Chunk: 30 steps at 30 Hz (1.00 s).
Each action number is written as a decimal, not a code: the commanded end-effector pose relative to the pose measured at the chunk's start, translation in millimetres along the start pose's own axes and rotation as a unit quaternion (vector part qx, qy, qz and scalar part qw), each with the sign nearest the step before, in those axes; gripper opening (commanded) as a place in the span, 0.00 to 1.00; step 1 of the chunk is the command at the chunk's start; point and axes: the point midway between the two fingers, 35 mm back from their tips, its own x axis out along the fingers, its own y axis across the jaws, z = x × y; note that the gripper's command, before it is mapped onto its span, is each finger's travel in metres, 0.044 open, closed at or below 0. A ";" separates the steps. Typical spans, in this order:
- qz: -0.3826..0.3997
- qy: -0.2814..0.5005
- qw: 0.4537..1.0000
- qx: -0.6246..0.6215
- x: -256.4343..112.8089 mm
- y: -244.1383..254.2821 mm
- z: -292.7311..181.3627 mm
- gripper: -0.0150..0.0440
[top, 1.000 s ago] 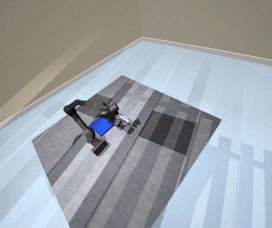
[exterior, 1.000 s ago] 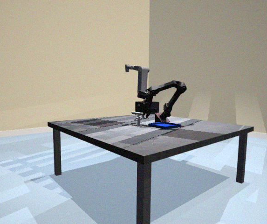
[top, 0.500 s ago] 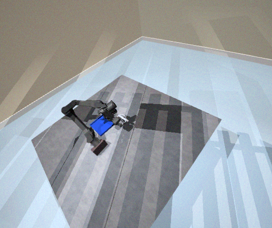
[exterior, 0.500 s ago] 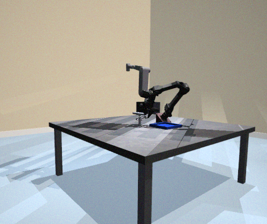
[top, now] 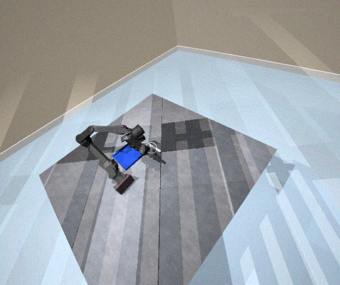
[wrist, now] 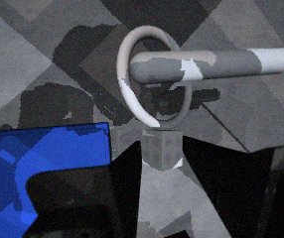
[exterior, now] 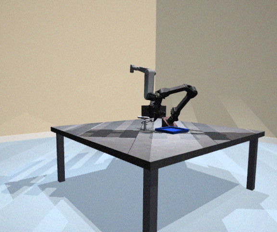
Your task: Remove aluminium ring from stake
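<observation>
Where end effector (top: 146, 149) (exterior: 154, 120) (wrist: 160, 143) grips, the ring (exterior: 143, 122) (wrist: 123, 89).

Top looks steeply down from afar — exterior sideways, farther-off — wrist closely downward; all share the tray (top: 127, 157) (exterior: 172, 130) (wrist: 68, 144).
</observation>
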 end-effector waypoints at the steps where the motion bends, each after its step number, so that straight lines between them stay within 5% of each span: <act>1: -0.013 -0.003 1.000 -0.002 -4.1 0.1 2.2 0.25; 30: 0.001 -0.003 1.000 0.001 -15.7 -6.4 4.7 0.25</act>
